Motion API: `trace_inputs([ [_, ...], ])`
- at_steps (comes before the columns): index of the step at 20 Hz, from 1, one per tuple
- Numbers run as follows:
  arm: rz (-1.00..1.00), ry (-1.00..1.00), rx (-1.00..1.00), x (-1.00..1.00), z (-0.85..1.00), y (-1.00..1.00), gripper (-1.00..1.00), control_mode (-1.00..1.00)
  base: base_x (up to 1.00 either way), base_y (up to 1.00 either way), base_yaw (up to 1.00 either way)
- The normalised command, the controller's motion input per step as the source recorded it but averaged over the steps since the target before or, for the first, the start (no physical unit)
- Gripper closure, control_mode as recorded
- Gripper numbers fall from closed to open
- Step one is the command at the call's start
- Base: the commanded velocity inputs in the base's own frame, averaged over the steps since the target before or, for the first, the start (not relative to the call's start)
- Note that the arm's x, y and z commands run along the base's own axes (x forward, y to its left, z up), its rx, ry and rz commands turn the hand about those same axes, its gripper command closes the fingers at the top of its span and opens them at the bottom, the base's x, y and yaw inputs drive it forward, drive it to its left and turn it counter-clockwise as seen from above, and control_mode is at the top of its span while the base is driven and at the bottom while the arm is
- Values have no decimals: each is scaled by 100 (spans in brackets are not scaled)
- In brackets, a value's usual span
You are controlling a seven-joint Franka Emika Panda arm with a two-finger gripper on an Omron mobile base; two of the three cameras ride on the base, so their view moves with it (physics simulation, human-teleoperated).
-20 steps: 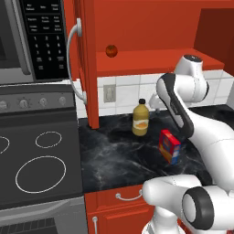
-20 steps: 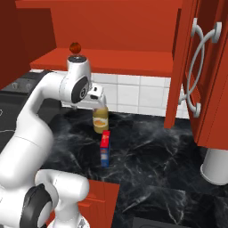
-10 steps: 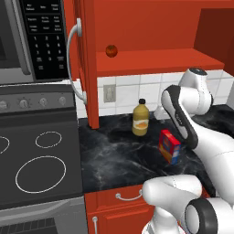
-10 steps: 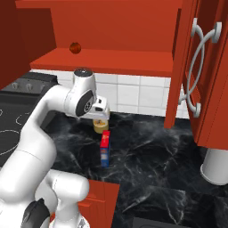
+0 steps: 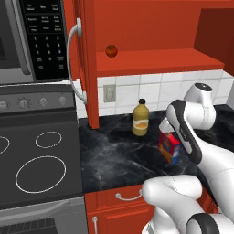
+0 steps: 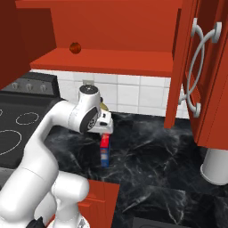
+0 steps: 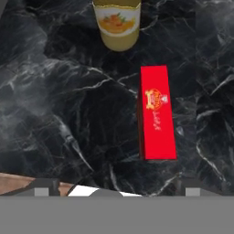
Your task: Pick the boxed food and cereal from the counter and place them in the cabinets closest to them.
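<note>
red cereal box (image 7: 157, 119) stands on the black marbled surface (image 7: 68, 114), right under the hand, with a yellow juice bottle (image 7: 117, 23) just beyond it toward the tiled wall. claw (image 7: 114, 189) hangs over the box with its jaws spread wide, gripping nothing. red wall cabinet (image 5: 151, 61) above stands open, small round reddish thing (image 5: 111, 50) on its shelf.

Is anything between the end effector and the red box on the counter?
Nothing visible. In the hand view the red box stands on bare black counter below the open end effector; the juice bottle stands beyond it, off the path.
</note>
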Motion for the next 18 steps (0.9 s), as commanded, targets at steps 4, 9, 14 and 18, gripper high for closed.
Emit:
trace_inputs([
  [4,3,0,0,-10,-36,-13,-100,-100,0,0,0],
  [9,3,0,0,-3,-27,-12,-100,-100,0,0,0],
  [14,2,-1,0,0,-17,-12,-100,-100,0,0,0],
  [18,1,-3,0,0,-14,-16,-100,-100,0,0,0],
])
